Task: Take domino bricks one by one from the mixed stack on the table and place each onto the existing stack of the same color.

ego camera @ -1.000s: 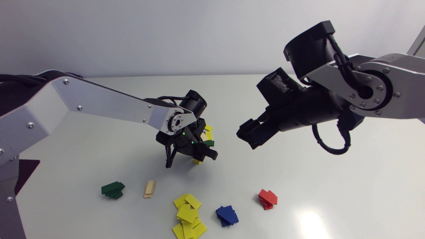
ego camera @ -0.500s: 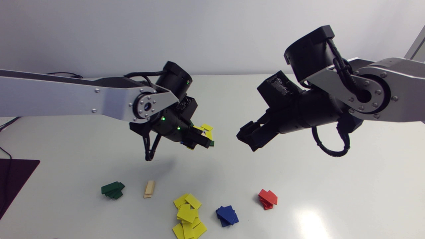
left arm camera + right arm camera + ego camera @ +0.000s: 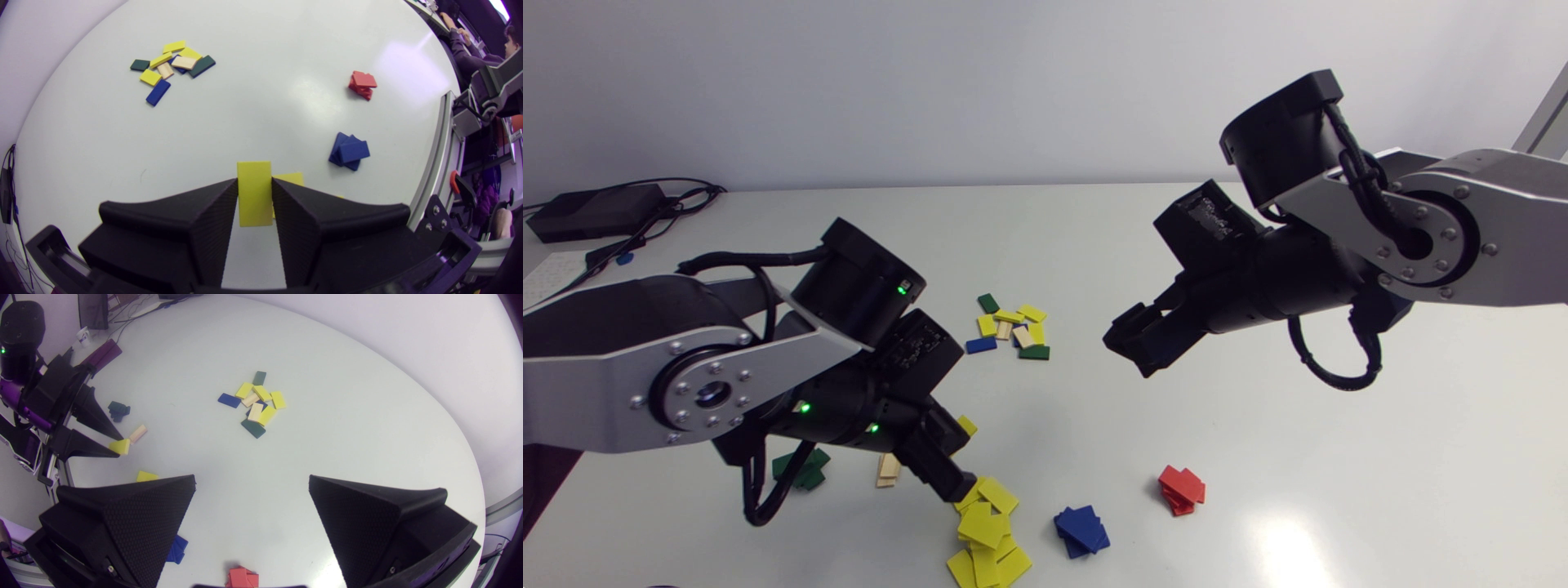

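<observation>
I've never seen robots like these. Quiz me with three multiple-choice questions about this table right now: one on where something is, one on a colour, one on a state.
1. Where are the left fingers?
A. by the red stack
B. by the yellow stack
C. by the green stack

2. What colour is the brick between them?
A. yellow
B. blue
C. red

3. How do the right fingers stand?
A. shut on a brick
B. shut, empty
C. open, empty

Answers:
1 B: the head view shows their tips at the yellow stack's edge.
2 A: the left wrist view shows a yellow brick clamped from both sides.
3 C: the right wrist view shows a wide gap with nothing in it.
</observation>
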Tool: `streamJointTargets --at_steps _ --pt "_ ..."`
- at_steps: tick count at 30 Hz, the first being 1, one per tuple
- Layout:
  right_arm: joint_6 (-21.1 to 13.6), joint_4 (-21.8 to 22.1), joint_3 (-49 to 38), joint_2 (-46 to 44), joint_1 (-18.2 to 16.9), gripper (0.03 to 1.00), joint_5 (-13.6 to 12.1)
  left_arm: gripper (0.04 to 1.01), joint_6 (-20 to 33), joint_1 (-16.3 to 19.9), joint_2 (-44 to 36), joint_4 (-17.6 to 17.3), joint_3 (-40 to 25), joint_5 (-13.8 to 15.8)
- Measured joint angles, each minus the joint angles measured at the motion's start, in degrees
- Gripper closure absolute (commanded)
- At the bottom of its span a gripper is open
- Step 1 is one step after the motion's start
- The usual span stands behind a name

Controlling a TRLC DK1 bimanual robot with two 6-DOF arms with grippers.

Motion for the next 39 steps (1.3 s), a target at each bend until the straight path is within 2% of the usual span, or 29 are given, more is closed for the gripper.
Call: streamJointTargets --at_steps 6,11,15,25,39 --pt "0.0 0.02 -0.26 -0.17 0.0 0.062 -0.09 0.736 1.68 -3.32 -4.33 -2.38 -2.43 2.14" --pt "0.02 0.2 -1.11 -0.98 0.0 0.062 -0.09 0.734 2.86 -8.0 -4.52 -2.49 -4.02 3.48" --pt "0.02 0.22 -1.64 -1.77 0.0 0.062 -0.09 0.733 3.02 -10.23 -2.47 -2.05 -4.76 3.85" --pt "0.66 0.44 -2.14 -2.69 0.0 0.062 -0.09 0.725 4.63 -11.04 5.55 1.88 -6.03 3.85" --pt "0.7 0.46 -2.51 -3.26 0.0 0.062 -0.09 0.721 6.4 -10.01 6.12 3.54 -6.08 3.85"
